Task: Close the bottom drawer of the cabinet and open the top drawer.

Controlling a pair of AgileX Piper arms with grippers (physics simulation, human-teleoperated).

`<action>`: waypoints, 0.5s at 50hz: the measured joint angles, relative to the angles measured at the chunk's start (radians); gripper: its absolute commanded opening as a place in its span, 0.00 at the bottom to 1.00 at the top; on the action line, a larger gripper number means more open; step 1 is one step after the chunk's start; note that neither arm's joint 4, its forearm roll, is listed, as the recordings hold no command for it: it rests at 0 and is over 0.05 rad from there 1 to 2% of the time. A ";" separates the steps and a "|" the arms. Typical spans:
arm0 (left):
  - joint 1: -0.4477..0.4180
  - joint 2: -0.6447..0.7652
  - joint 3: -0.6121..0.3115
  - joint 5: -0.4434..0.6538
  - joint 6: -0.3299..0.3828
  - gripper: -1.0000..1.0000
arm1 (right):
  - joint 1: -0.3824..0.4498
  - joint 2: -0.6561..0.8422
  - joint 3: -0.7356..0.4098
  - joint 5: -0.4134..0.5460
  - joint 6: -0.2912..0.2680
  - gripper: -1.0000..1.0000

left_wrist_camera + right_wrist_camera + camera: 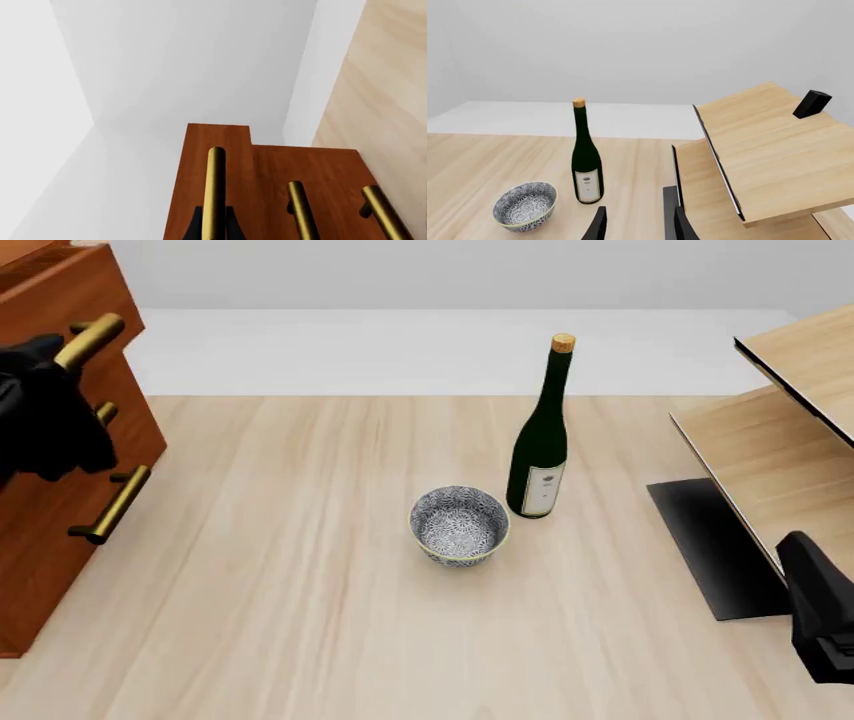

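The right tool [637, 225] hangs low at the counter's [267, 620] near right edge, fingers parted and empty. Mid-counter stand a patterned bowl [459, 525] and a green bottle [541, 435]. At far left, the left tool [213, 227] grips the handle [215, 192] of the top drawer [217, 137] (pulled forward of the cabinet [54, 490] front); the bottom drawer [74, 530] sits flush.

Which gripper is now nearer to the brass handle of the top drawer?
Left. The left gripper sits around the top drawer handle, fingers on both sides of the bar. The right gripper is far across the table, near the shelf unit.
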 measured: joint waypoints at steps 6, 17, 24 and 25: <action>-0.014 -0.003 0.004 -0.002 0.006 0.00 | 0.000 0.000 0.000 0.000 0.001 1.00; -0.036 -0.014 0.016 -0.007 0.015 0.00 | 0.000 0.000 0.000 0.000 0.002 1.00; -0.048 -0.024 0.024 -0.005 0.018 0.00 | 0.000 0.000 0.000 0.000 0.003 1.00; -0.050 -0.025 0.025 -0.005 0.019 0.00 | 0.000 0.000 0.000 0.000 0.003 1.00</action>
